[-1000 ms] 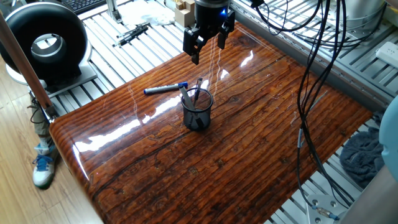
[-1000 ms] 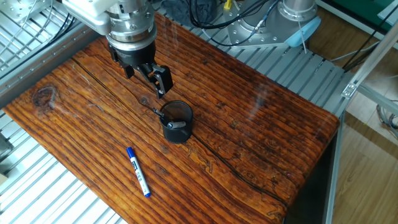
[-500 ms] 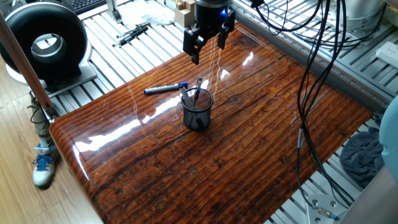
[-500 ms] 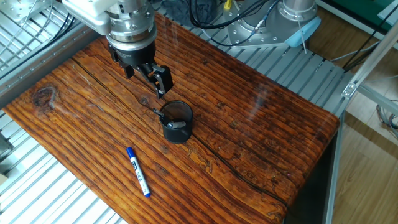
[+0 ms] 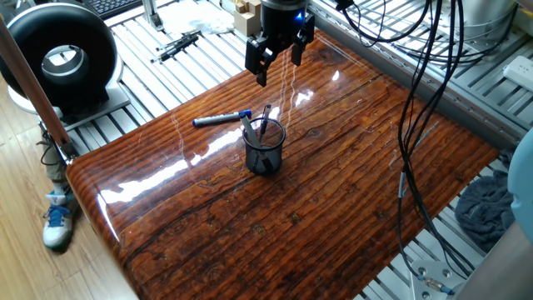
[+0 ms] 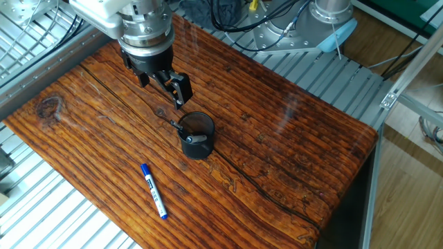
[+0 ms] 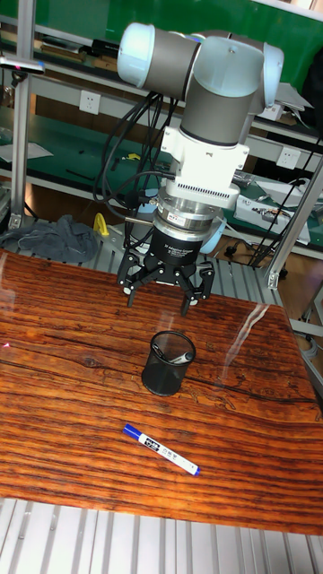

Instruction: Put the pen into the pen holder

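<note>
The pen (image 5: 221, 119) lies flat on the wooden table (image 5: 333, 192), left of the pen holder (image 5: 265, 147), its blue cap end pointing toward the cup. It also shows as the pen (image 6: 154, 190) and the pen (image 7: 161, 448) near the table's edge. The black mesh pen holder (image 6: 196, 135) (image 7: 170, 362) stands upright with a couple of dark pens inside. My gripper (image 5: 278, 67) (image 6: 163, 86) (image 7: 160, 300) hangs open and empty above the table, just behind the holder and well away from the pen.
A black ring-shaped device (image 5: 62, 58) and a black jointed tool (image 5: 176, 46) sit on the metal bench beyond the table's left end. Cables (image 5: 416, 92) hang over the right side. A grey cloth (image 5: 487, 208) lies at far right.
</note>
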`<state>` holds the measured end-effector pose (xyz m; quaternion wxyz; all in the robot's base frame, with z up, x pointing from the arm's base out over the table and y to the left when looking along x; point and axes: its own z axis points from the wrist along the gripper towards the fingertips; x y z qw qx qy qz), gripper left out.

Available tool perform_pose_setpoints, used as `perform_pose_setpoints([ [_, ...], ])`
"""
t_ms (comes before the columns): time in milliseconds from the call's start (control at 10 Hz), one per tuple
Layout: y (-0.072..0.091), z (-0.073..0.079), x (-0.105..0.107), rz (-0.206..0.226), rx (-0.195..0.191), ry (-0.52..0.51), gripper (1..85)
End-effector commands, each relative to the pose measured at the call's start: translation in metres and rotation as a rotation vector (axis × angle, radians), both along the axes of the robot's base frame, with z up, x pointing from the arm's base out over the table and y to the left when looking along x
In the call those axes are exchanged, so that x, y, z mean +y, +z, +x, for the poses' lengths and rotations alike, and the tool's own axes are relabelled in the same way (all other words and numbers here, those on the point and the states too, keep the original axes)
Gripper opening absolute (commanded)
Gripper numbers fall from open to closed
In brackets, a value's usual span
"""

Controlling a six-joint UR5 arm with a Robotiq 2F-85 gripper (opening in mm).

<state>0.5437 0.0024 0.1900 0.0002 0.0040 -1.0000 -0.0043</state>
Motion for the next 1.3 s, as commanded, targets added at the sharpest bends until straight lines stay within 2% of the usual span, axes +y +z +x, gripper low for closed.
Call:
perform_pose_setpoints([
  [0,0.000,0.007,-0.012,-0.056,-0.027,0.023,1.3],
  [600,-0.001,0.008,-0.016,-0.079,-0.029,0.054,1.3],
  [1000,0.000,0.021,-0.016,-0.085,-0.076,0.174,1.3],
  [1200,0.001,0.013,-0.015,-0.077,-0.050,0.141,1.3],
])
